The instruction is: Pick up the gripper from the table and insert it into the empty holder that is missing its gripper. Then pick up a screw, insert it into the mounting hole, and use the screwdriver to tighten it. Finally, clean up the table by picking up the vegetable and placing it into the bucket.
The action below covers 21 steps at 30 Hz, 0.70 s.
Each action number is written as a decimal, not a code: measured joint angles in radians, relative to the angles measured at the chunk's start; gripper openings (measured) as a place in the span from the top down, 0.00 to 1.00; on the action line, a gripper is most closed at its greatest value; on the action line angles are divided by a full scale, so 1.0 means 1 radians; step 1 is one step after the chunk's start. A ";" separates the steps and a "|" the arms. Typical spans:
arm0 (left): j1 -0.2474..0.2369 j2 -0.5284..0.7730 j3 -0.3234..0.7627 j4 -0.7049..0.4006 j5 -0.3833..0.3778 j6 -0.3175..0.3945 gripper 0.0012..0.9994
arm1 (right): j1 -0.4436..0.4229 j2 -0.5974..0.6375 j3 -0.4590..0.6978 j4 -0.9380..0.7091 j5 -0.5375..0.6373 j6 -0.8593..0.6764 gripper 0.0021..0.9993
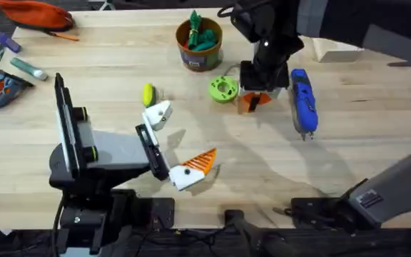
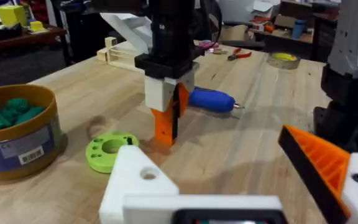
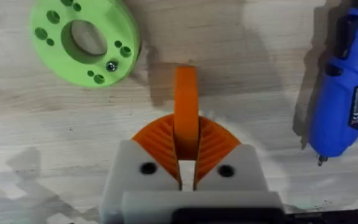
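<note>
Assembly work on the bench appears to be in its opening step: the right gripper (image 3: pixel 185 163), reaching from the near right corner toward the far half of the wooden top, is clamped on the gripper (image 3: pixel 186 102), the small orange ribbed pad, held upright between its two orange-faced fingers with its tip at or just above the wood; contact cannot be told. Judging by this, the pad is not yet seated: on the left gripper (image 1: pixel 168 146), lying open near the middle of the bench, one finger carries its orange pad while the holder (image 1: pixel 158 114), the other, stands bare white, its mounting hole (image 2: pixel 148 175) dark and unfilled. Screw, tightening and clean-up all look undone. One screwdriver (image 1: pixel 303 100), blue, lies idle toward the far right edge, just beside the working arm. One vegetable (image 1: pixel 148 93), yellow-green, sits on the wood just beyond the bare holder, well apart from the single bucket (image 1: pixel 200 44) near the far edge, which already holds dark green leafy toys. One green disc (image 3: pixel 84 41) rests beside the held pad, with one small screw (image 3: pixel 111 65) seated in its rim.
</note>
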 joint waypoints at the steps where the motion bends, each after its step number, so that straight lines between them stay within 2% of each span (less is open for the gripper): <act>1: 0.000 0.000 0.000 0.000 0.000 0.000 0.01 | 0.000 0.000 0.000 0.000 0.000 0.000 0.90; 5: 0.000 0.000 0.000 0.000 0.000 0.000 0.01 | 0.000 0.000 0.000 0.000 0.000 0.000 0.98; 21: 0.000 0.000 0.000 0.000 0.000 0.000 0.01 | -0.001 -0.021 0.000 0.000 0.000 -0.008 0.99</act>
